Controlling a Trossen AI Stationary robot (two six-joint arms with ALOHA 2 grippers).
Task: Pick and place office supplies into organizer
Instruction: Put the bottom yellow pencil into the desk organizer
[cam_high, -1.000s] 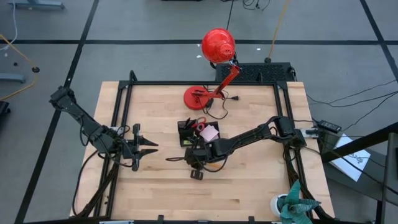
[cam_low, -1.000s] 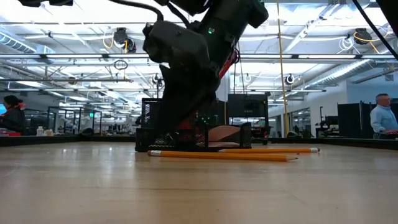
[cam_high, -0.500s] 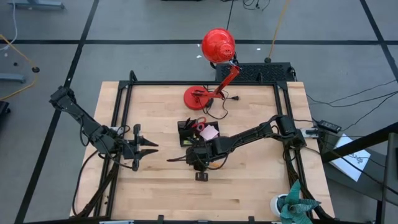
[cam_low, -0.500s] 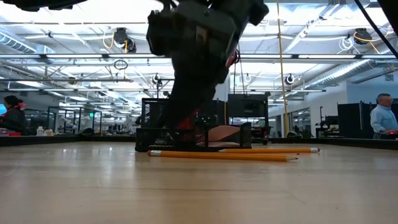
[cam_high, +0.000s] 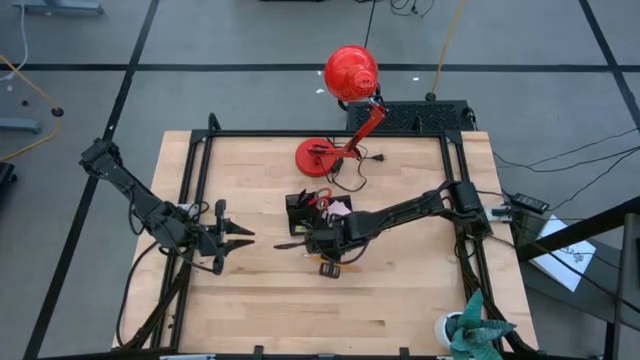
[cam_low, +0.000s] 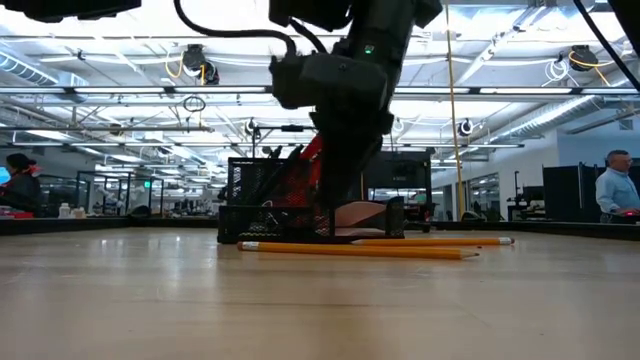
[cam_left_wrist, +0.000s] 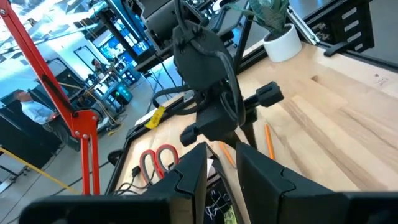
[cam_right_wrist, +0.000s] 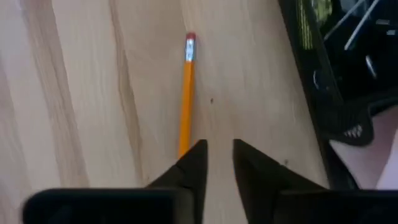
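Note:
The black organizer (cam_high: 303, 212) stands mid-table and holds the red-handled scissors (cam_high: 322, 200) and the pink pad (cam_high: 338, 210). Two orange pencils (cam_low: 350, 249) (cam_low: 440, 241) lie flat on the table in front of it. My right gripper (cam_high: 280, 245) points mostly straight down, low over the wood between the organizer (cam_right_wrist: 336, 81) and one pencil (cam_right_wrist: 186, 99). Its fingers stand close together with nothing between them (cam_right_wrist: 219, 144). That pencil's near end is hidden behind one finger. My left gripper (cam_high: 248, 237) waits at the left with nothing between its fingers.
A red desk lamp (cam_high: 350, 72) with a round base (cam_high: 318, 155) and its cord stand at the far side behind the organizer. A potted plant (cam_high: 470, 330) sits at the near right corner. Bare wood lies along the near side. People show in the room beyond.
My right gripper has moved toward the table's far edge, closer to the organizer, and a little toward the right. Its wrist has turned as it went. Both pencils have stayed where they lay.

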